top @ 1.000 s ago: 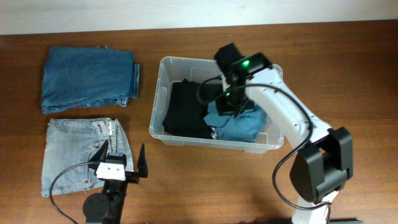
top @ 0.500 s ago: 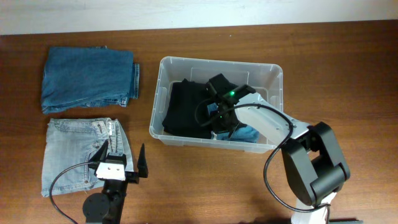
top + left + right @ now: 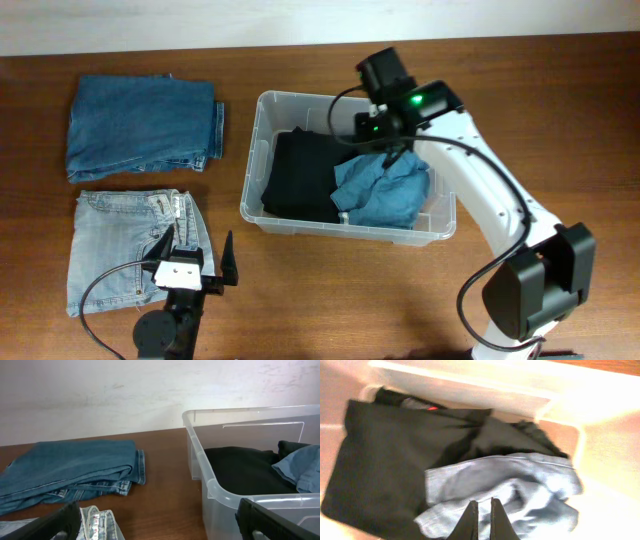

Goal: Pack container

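Observation:
The container [image 3: 258, 130] is a clear plastic bin at the table's middle. It holds a black garment [image 3: 300, 175] on its left and a crumpled blue garment [image 3: 385, 190] on its right. My right gripper [image 3: 386, 148] hangs above the bin's back right, its fingers [image 3: 482, 505] shut with nothing between them, just over the blue garment [image 3: 520, 485] and apart from it. My left gripper [image 3: 197, 255] is open and empty at the front left, beside light jeans [image 3: 125, 245]. The left wrist view shows the bin [image 3: 210, 485] to its right.
Folded dark blue jeans [image 3: 140, 125] lie at the back left, also in the left wrist view [image 3: 70, 467]. Light washed jeans [image 3: 100, 520] lie under my left gripper. Bare wooden table lies between the jeans and the bin.
My right gripper was low in the bin on the blue garment. It has lifted up and back, empty, and the blue garment now lies spread in the bin's right half. The left arm has not moved.

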Controlling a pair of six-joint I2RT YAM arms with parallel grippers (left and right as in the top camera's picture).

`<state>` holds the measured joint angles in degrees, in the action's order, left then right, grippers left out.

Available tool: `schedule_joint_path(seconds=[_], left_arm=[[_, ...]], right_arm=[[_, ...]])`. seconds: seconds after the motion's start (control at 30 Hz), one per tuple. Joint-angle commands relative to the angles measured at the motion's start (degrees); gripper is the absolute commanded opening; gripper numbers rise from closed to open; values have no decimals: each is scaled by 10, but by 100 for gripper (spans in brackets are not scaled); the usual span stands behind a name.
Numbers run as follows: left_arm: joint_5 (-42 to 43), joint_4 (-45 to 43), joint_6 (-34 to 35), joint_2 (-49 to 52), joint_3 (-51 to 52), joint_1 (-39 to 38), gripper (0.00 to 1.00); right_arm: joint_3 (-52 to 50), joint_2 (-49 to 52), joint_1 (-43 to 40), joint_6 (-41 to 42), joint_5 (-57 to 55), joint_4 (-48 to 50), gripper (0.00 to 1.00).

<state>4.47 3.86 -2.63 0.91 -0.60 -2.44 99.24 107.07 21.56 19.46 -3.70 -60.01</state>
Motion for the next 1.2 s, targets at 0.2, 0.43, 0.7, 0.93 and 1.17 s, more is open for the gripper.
schedule_joint_path(seconds=[0.2, 0.43, 0.7, 0.93, 1.17], left_arm=[[2, 4, -9, -2, 1, 4, 99], [2, 4, -9, -2, 1, 4, 99], [2, 4, -9, -2, 1, 4, 99], [2, 4, -9, -2, 1, 4, 99], [2, 4, -9, -2, 1, 4, 100]], right_arm=[[-45, 79, -40, 1, 68, 13, 5], [-78, 127, -34, 7, 97, 32, 5], [-9, 96, -41, -22, 92, -31, 5], [230, 56, -75, -44, 82, -210, 6], [392, 42, -154, -45, -40, -373, 27]])
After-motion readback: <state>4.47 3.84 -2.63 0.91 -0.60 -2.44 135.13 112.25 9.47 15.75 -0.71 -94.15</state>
